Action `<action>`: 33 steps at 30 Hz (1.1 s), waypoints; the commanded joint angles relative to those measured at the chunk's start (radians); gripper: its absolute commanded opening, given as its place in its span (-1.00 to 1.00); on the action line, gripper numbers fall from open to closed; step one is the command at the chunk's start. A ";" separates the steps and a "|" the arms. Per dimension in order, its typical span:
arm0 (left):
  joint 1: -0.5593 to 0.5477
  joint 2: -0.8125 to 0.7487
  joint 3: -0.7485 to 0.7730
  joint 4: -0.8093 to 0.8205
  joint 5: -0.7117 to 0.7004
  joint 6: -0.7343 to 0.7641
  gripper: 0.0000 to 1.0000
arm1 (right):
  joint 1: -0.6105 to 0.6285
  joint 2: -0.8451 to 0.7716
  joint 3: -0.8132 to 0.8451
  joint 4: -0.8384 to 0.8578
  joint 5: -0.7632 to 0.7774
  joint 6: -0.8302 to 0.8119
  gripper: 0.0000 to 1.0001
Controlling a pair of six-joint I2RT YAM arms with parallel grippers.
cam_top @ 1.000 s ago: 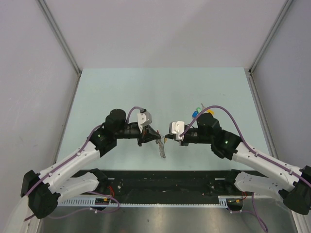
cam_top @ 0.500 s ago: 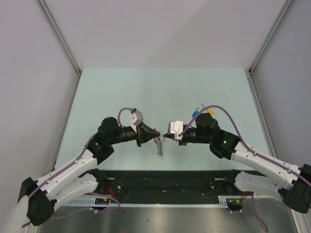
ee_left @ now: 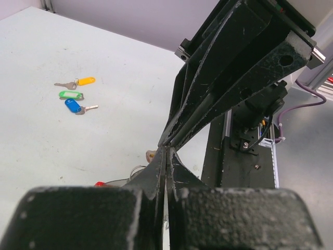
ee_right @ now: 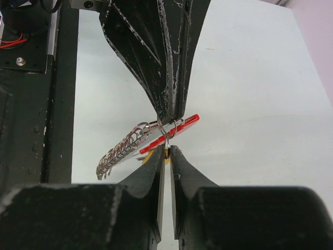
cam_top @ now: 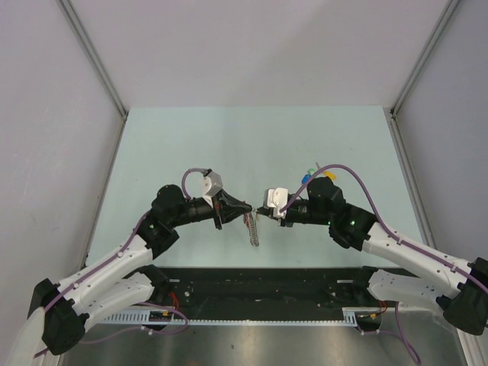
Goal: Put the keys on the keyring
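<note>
A: Start with the table (cam_top: 191,145).
B: Flat, matte, pale mint. Two black, scuffed wedge grippers meet tip to tip at centre of the top view.
A: And the left gripper (ee_left: 165,153)?
B: Its fingers are pressed flat together, pinching the keyring (ee_right: 179,126) by its thin wire loop.
A: Keyring's make?
B: Mid-frame in the right wrist view: glossy red plastic strip, silvery chain (ee_right: 120,150) of round links drooping lower left.
A: And the right gripper (ee_right: 166,150)?
B: Thin slit between its fingers, a yellowish scrap (ee_right: 166,155) at the tips. Gripped or not, cannot tell.
A: The keys (ee_left: 74,95)?
B: Upper left of the left wrist view, on the table: yellow, green, blue oval plastic heads, small metal blades.
</note>
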 commanded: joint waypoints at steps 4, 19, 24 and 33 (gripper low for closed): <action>-0.009 -0.014 0.003 0.097 0.007 -0.028 -0.99 | 0.005 0.003 0.008 0.042 0.006 0.012 -0.66; -0.011 -0.050 0.041 -0.075 -0.042 0.053 -0.72 | 0.006 -0.029 0.008 0.030 0.013 0.000 -1.00; -0.009 -0.047 0.127 -0.291 -0.054 0.158 -0.51 | 0.008 -0.034 0.011 0.018 0.004 -0.015 -1.00; -0.003 0.077 0.299 -0.579 0.059 0.411 0.01 | 0.026 -0.029 0.025 -0.013 0.003 -0.038 -1.00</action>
